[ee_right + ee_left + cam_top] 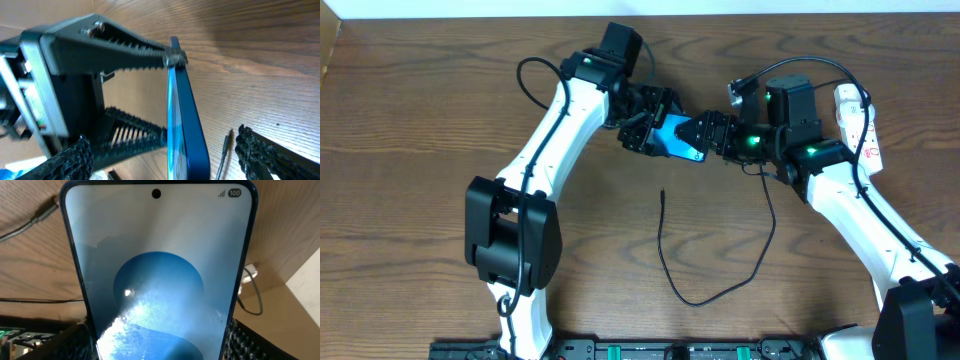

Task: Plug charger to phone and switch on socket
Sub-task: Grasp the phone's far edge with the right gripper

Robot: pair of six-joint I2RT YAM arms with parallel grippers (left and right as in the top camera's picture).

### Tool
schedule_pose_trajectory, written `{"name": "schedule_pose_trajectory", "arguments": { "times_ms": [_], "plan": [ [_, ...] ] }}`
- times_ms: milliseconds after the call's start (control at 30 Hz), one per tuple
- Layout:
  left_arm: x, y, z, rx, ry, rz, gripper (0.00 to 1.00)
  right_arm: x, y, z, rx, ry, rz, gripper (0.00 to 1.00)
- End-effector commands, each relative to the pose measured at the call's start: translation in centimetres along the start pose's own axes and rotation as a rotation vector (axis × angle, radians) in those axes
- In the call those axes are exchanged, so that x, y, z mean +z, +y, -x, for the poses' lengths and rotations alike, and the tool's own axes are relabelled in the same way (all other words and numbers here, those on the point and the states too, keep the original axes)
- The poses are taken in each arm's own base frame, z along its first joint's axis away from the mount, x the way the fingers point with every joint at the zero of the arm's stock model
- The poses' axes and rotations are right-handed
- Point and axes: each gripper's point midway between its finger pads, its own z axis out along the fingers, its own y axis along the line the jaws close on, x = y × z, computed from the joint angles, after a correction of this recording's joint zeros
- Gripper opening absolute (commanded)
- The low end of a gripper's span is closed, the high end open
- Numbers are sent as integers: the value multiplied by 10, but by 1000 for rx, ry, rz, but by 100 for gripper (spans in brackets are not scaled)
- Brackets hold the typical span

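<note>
**Holding the phone aloft for the plug**

Clamps the phone (160,280) by its long edges in the left gripper (650,130), raised off the table (420,100), camera end outward. Brackets that free end with the right gripper (707,137), jaws wide, gripping nothing, probably to take or steady it. Leaves the charger (662,215) lying loose below, the socket (853,115) off right.

Overhead: I look straight down on the whole table (440,80) from far off, both arms in frame. Left wrist: very near, facing the phone (157,255) screen square on; it fills the frame. Right wrist: close, sighting edge-on along the phone toward the left gripper (169,96). All three views share the phone and the charger (662,210) tip.
</note>
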Motion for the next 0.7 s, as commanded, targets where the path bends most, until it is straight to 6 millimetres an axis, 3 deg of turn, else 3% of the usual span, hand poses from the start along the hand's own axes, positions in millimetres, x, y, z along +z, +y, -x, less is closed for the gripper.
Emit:
{"name": "schedule_pose_trajectory", "arguments": {
  "times_ms": [0,167,300,433,667],
  "plan": [
    [-11,-8,-20,11,22,-34,7,2,2,5,2,-26,-27,88],
    [-10,-9,-22,17,23,-37,7,6,4,1,-7,-21,-33,70],
    [-10,-8,-22,18,23,-36,7,8,3,-1,-9,-20,-50,65],
    [-10,-8,-22,18,23,-36,7,9,1,-4,-7,-16,-64,48],
    [-10,-8,-22,18,23,-36,7,10,-1,-7,-2,-10,-79,31]
  ]
}}
